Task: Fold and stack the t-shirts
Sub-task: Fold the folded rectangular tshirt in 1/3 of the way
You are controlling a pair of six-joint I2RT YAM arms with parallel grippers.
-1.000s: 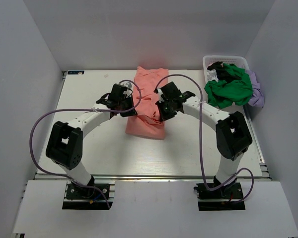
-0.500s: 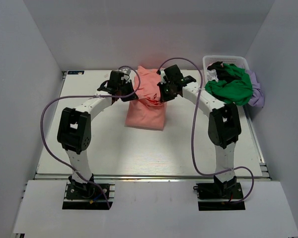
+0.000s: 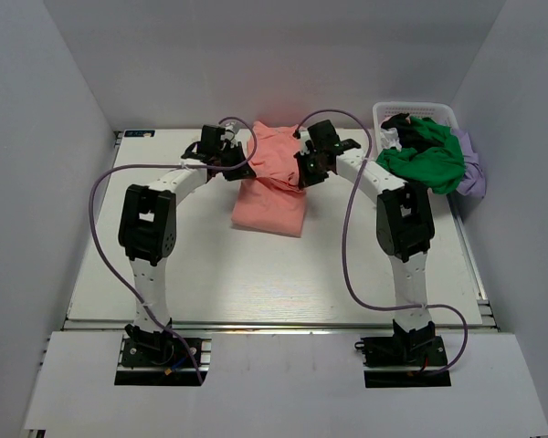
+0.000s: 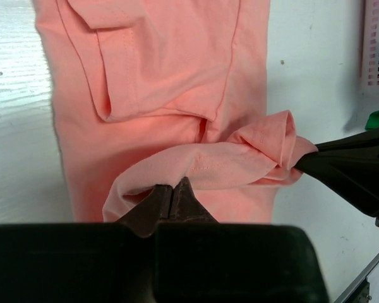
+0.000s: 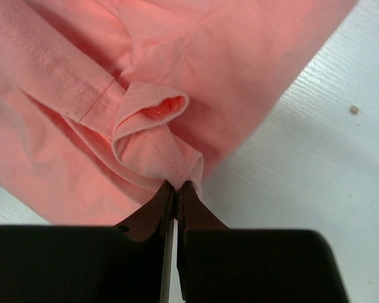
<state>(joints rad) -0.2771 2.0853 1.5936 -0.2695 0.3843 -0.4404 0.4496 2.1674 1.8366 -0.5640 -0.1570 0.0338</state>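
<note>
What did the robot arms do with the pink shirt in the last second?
The left end effector and right end effector, both shut on the pink shirt, carried its pinched edge away from the arm bases toward the far side, folding the shirt over itself. Both arms stretched out further. The green shirt and basket stayed put.

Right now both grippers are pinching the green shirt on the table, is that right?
No. The left gripper and right gripper pinch the salmon-pink shirt on the table, not the green shirt; both wrist views show it.
</note>
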